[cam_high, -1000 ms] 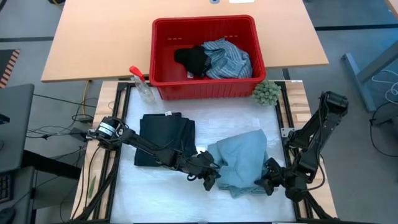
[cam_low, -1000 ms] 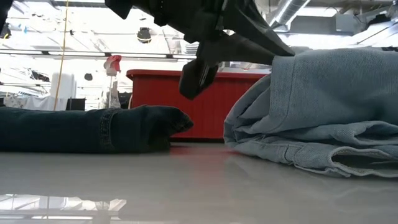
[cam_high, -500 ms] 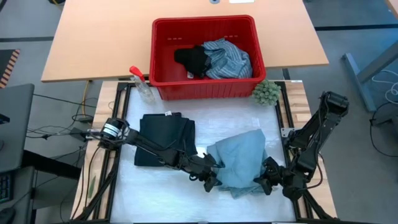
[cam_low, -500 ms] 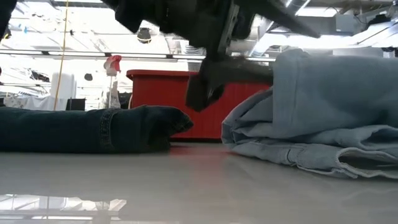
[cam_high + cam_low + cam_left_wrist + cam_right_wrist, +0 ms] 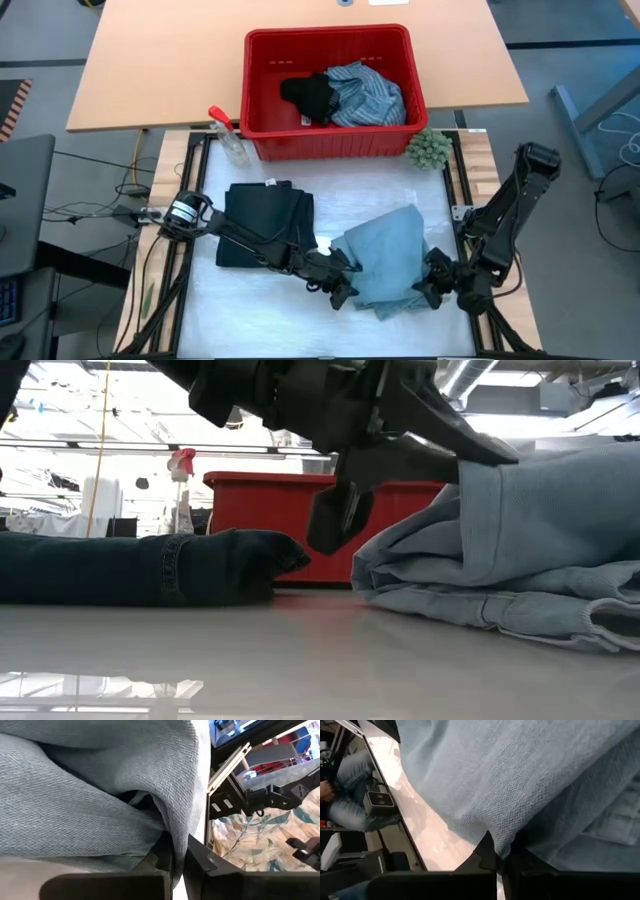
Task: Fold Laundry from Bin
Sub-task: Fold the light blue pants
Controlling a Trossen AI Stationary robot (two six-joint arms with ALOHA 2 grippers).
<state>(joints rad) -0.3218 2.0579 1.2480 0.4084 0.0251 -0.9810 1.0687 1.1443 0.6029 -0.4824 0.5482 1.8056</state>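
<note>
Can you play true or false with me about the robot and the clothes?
1. Both hands pinch the light blue jeans. True: the left hand and the right hand are shut on them.
2. The red bin is empty. False: a striped shirt and a black piece lie inside.
3. The green fuzzy ball is inside the bin. False: it sits outside, by the bin's corner.
4. A dark folded garment lies flat on the table. True.
</note>
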